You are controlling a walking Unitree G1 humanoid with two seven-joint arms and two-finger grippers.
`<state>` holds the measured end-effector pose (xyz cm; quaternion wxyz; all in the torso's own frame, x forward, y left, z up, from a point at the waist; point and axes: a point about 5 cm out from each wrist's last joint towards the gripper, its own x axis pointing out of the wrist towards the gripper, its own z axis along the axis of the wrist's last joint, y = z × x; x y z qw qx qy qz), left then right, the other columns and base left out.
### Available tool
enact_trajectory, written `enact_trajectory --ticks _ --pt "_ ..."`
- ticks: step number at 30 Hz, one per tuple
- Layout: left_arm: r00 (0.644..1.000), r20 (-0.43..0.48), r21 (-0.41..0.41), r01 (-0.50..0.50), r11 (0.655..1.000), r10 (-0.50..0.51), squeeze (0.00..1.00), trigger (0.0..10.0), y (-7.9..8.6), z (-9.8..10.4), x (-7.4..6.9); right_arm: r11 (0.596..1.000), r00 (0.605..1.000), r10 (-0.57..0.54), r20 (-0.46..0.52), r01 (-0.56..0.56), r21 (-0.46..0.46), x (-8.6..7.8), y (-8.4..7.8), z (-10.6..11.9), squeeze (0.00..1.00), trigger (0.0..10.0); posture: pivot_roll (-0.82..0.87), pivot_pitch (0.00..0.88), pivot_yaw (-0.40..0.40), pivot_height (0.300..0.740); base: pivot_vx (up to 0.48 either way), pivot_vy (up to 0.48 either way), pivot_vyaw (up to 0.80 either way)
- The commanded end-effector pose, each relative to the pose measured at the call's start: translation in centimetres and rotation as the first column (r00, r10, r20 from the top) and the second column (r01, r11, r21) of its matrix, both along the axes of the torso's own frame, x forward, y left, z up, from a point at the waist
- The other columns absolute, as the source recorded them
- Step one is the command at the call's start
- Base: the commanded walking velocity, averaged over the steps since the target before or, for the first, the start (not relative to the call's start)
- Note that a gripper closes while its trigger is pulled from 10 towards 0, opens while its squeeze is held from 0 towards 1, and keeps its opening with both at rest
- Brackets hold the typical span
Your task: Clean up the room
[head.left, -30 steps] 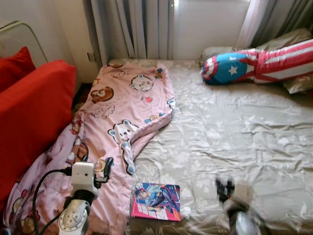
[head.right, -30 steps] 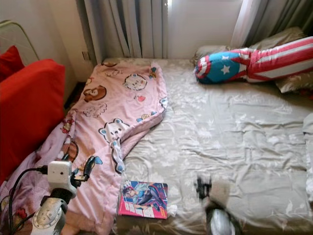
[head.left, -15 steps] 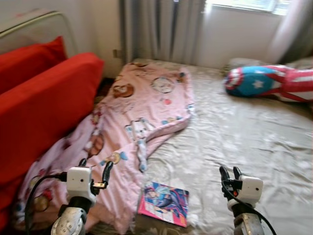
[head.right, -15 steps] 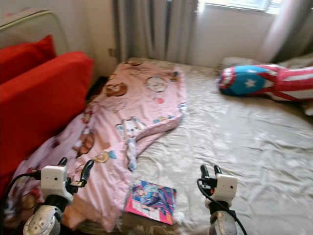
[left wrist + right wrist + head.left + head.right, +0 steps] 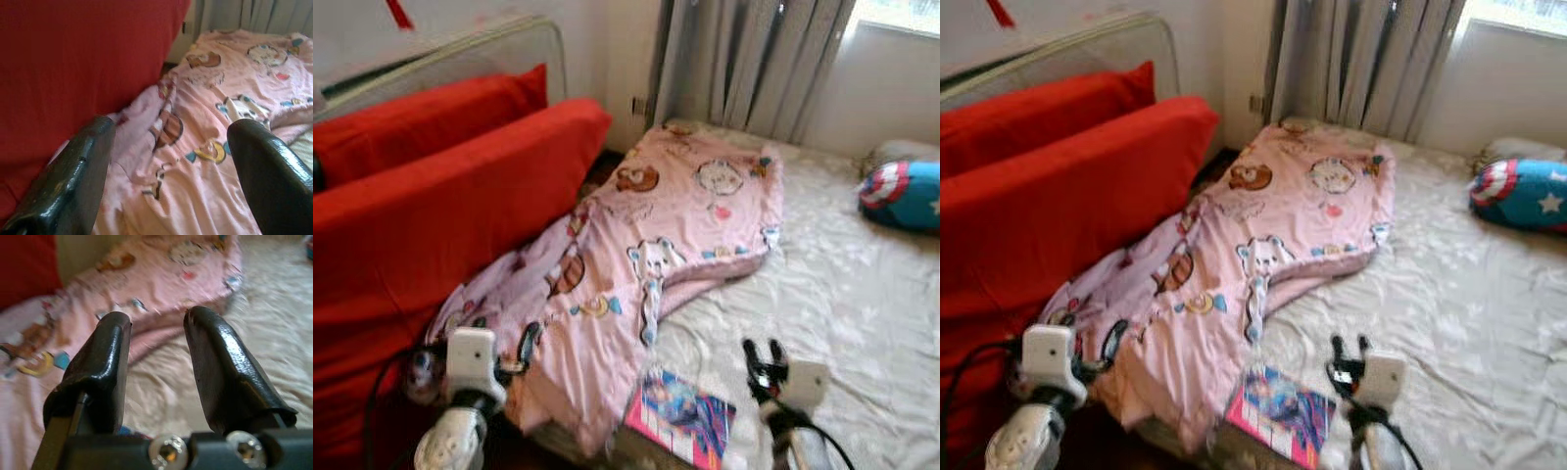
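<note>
Pink cartoon-print blanket point(image 5: 656, 245) lies rumpled across the side of the bed point(image 5: 862, 294) nearest the red sofa point(image 5: 431, 215), its lower end spilling off the mattress edge toward the sofa's base. A colourful comic book point(image 5: 683, 419) rests on the pale floral sheet at the bed's near edge, just beside the blanket's hem. Far from the blanket, toward the head of the bed, sits a blue, red and white shield-patterned pillow point(image 5: 904, 193) below the window, with grey curtains point(image 5: 744, 59) hanging behind the blanket's far end.

The left gripper point(image 5: 504, 338) hovers over the blanket's lower, hanging part next to the sofa; its fingers point(image 5: 73, 181) are spread wide and grasp nothing. The right gripper point(image 5: 764, 354) hangs above the sheet just beyond the comic book, on the side away from the blanket; its two fingers point(image 5: 222, 367) stand a narrow gap apart with nothing between them.
</note>
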<state>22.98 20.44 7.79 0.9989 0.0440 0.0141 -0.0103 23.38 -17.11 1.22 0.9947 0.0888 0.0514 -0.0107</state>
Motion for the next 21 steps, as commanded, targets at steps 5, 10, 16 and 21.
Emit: enact_trajectory --ticks 5,10,16,21 --pt "1.000 -0.010 -0.006 0.026 1.000 -0.026 0.00 10.0 -0.87 0.07 0.18 0.999 0.999 -0.035 -0.028 0.035 0.014 -0.28 -0.56 -0.14 0.00 10.0 0.09 0.000 -0.069 0.740 0.000 0.000 0.00" --pt "0.999 -0.014 -0.015 0.031 0.999 -0.031 0.00 10.0 -1.23 -0.06 0.16 0.999 0.999 -0.043 -0.026 0.044 0.013 -0.37 -0.83 -0.05 0.00 10.0 0.08 0.000 -0.075 0.740 0.000 0.000 0.00" --pt "0.999 -0.020 -0.020 0.031 0.999 -0.032 0.00 10.0 -1.43 -0.25 0.00 1.000 0.999 -0.021 -0.036 0.021 -0.002 -0.48 -0.63 -0.07 0.00 10.0 0.08 0.000 -0.082 0.740 0.000 0.000 0.00" --pt "0.999 -0.023 -0.022 0.031 0.999 -0.031 0.00 10.0 -1.45 -0.35 -0.13 1.000 0.998 -0.013 -0.059 0.012 -0.011 -0.40 -0.44 -0.27 0.00 10.0 0.08 0.000 -0.082 0.740 0.000 0.000 0.00"
